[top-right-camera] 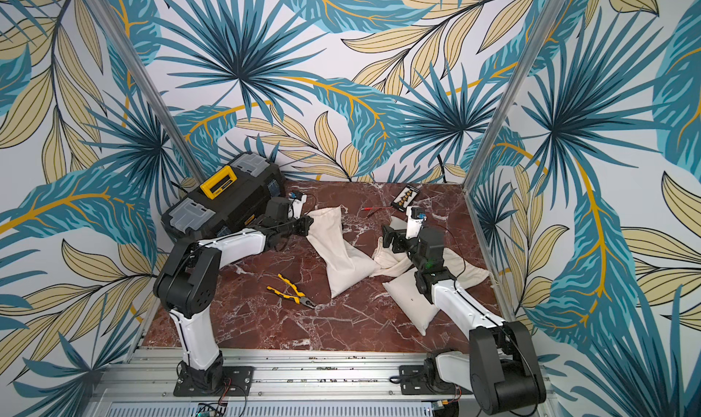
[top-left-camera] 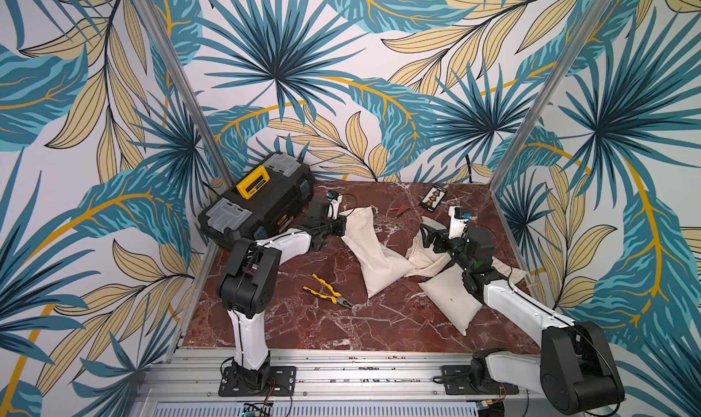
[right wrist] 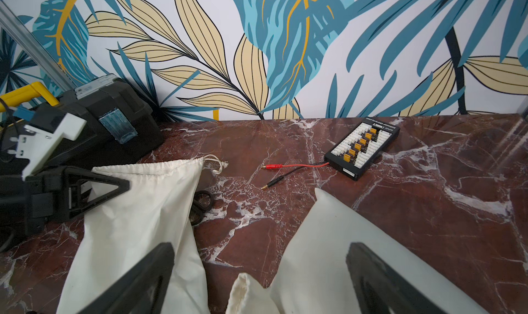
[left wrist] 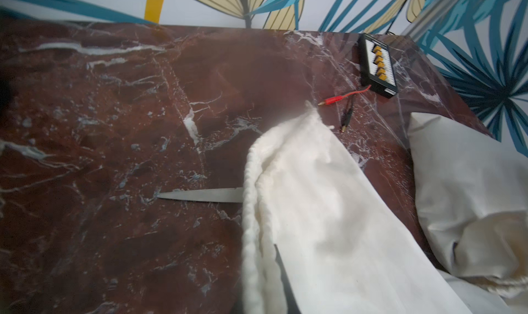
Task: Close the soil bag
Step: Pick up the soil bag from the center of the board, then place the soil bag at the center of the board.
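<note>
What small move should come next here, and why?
Probably bring the open right pincer across to the drawstring loop at the far mouth corner of the bag. The left pincer is shut on the other corner, the mouth lies ungathered, and the string lies free.

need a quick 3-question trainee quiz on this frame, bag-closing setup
1. True or false: the right tool is shut.
2. The left tool is clamped on: A) the pliers B) the top edge of the bag C) the toolbox.
3. What lies partly tucked under that bag?
Key: 1 false, it is wide open. 2 B. 3 scissors.
</note>
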{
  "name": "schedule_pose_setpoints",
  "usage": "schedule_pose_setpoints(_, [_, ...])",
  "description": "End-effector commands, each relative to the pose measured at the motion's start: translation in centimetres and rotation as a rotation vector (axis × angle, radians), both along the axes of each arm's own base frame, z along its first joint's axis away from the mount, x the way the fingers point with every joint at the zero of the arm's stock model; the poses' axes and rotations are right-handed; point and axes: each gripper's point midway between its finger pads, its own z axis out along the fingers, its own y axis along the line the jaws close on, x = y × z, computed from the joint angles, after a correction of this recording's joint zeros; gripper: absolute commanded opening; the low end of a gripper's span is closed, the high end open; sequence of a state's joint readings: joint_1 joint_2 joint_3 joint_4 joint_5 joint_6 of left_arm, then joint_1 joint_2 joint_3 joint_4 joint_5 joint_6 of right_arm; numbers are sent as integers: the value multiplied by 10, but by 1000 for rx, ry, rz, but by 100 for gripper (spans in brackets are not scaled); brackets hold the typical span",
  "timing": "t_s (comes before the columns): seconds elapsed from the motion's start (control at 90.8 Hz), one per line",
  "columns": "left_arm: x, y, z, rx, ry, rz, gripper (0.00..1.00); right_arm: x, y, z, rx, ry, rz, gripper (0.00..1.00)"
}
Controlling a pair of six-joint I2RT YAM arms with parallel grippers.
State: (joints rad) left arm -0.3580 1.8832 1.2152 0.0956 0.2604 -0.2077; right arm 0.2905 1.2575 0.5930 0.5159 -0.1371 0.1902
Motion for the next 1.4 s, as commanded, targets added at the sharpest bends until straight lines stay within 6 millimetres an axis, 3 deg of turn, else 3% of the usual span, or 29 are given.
schedule_pose_setpoints(0.0, [-16, -15, 96, 16, -225, -161, 0, 3, 12, 6, -29, -11, 57, 99])
schedule_pose_setpoints(0.176, [-57, -25, 167, 22, -403, -311, 0, 8, 37, 19, -96, -50, 175, 99])
schedule_pose_setpoints(0.374, [-84, -37, 199, -28, -429, -407, 0, 14, 60, 26, -169, -112, 263, 99])
schedule_pose_setpoints(0.496, [-89, -38, 198, -24, -425, -408, 0, 11, 74, 27, -219, -137, 310, 97])
schedule_pose_setpoints(0.672, [-90, -37, 188, 0, -405, -397, 0, -12, 93, 17, -289, -144, 404, 95])
schedule_pose_setpoints(0.837, [-91, -36, 188, 8, -409, -399, 0, -22, 91, 14, -330, -179, 374, 98])
schedule_pose_setpoints(1.123, [-103, -40, 189, 5, -421, -441, 0, 12, 88, 44, -403, -302, 267, 98])
schedule_pose_setpoints(1.388, [-114, -45, 194, 5, -447, -480, 0, 38, 105, 41, -413, -309, 285, 92])
